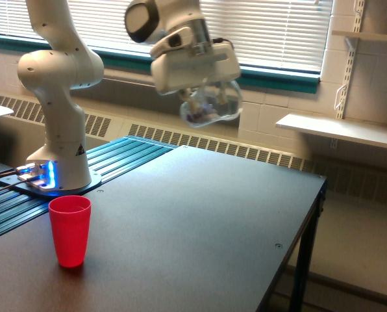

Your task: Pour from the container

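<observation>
The container (212, 106), a clear rounded plastic jar with small dark bits showing through its wall, hangs high above the far half of the black table (200, 221). My gripper (200, 97) is shut on the container, which sits just below the white hand. A red plastic cup (70, 231) stands upright near the table's front edge at the exterior view's left, well below and to the left of the jar.
The arm's white base (60, 162) stands on a ribbed blue-lit plate at the left. A window with blinds and a heater grille run along the back wall. A white shelf (339, 130) juts out at the right. The table's right edge (310, 214) drops to the floor.
</observation>
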Tool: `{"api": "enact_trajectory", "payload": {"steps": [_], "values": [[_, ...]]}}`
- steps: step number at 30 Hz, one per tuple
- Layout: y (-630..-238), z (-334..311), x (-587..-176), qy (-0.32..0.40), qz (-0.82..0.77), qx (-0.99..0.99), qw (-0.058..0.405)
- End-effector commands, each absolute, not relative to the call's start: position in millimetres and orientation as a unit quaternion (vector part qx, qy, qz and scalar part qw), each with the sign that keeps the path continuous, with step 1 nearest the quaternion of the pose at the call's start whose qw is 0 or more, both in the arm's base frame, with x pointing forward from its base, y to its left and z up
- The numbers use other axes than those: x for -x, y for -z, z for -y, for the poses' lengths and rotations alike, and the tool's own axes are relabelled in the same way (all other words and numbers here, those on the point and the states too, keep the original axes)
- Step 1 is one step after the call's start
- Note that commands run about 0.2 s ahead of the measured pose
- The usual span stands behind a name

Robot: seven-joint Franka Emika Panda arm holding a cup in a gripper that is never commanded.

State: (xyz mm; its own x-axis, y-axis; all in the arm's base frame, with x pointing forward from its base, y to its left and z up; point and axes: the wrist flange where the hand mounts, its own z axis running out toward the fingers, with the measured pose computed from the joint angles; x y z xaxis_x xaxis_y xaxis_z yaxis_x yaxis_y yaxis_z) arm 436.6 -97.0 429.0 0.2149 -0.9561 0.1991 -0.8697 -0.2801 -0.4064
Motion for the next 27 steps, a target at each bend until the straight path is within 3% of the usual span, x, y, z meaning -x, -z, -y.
{"api": "enact_trajectory", "payload": {"steps": [1,20,27], "values": [[-415,100,-405,0.169,-0.641,0.741,0.105],[-415,84,-319,0.119,-0.641,0.752,0.096],[-393,100,-286,0.08,-0.646,0.755,0.083]]}}
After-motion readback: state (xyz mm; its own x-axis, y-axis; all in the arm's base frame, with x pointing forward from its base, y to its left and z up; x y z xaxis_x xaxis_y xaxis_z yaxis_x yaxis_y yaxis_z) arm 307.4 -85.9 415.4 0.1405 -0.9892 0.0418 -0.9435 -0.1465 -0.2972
